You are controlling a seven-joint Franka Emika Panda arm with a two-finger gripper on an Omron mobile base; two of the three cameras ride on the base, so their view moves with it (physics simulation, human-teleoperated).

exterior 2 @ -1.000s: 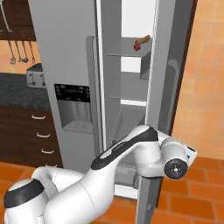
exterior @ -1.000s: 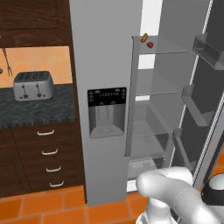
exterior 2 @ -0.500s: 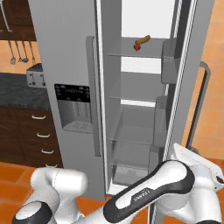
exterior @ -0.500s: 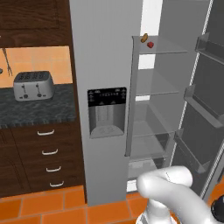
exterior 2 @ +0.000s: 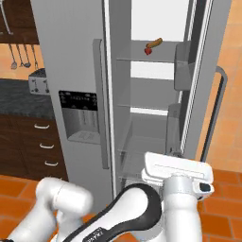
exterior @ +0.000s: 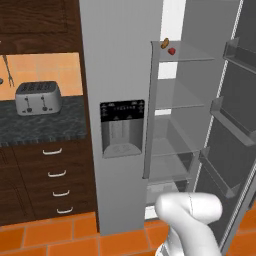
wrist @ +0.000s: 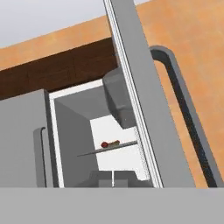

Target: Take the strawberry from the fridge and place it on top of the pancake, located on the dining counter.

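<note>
One fridge (exterior: 125,75) door stands swung wide, baring glass shelves. On the top shelf (exterior 2: 142,57) sits the strawberry (exterior 2: 148,51), touching or just beside a small orange-brown oblong (exterior 2: 155,43). The arm hangs low before the fridge, its gripper closed together on nothing. A toaster (exterior: 37,97) stands on the dark desk (exterior: 40,127) to the left.

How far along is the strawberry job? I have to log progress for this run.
Done: the fridge has its right door swung open. In hand: nothing; the strawberry sits on the top glass shelf beside an orange-brown food item, and the arm is low in front of the fridge with the gripper shut. Left: reach up, grasp the strawberry, carry it to the pancake on the dining counter.
</note>
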